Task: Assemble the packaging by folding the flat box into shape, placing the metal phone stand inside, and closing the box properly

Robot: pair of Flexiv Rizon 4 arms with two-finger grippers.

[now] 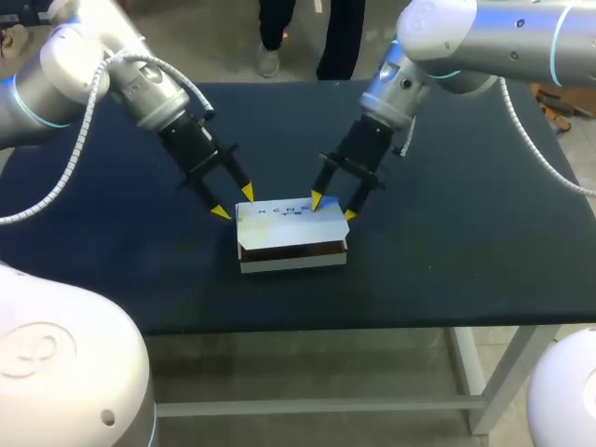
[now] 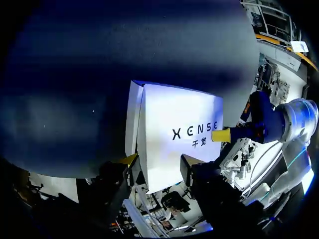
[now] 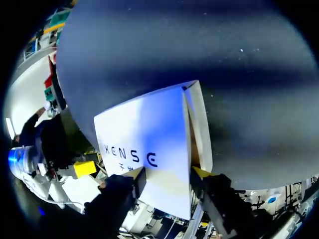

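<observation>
box (image 1: 292,233) lies with left gripper (image 1: 234,203) and right gripper (image 1: 332,207), fingers apart, astride its far corners.

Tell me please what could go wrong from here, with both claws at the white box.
1. The side flap of the white box stands away from the top, with a gap showing; pressing down might crush it instead of tucking it in.
2. The right claw has one tip on the top and the left claw sits at a far corner, both open; uneven pushing might slide or dent the box.
</observation>
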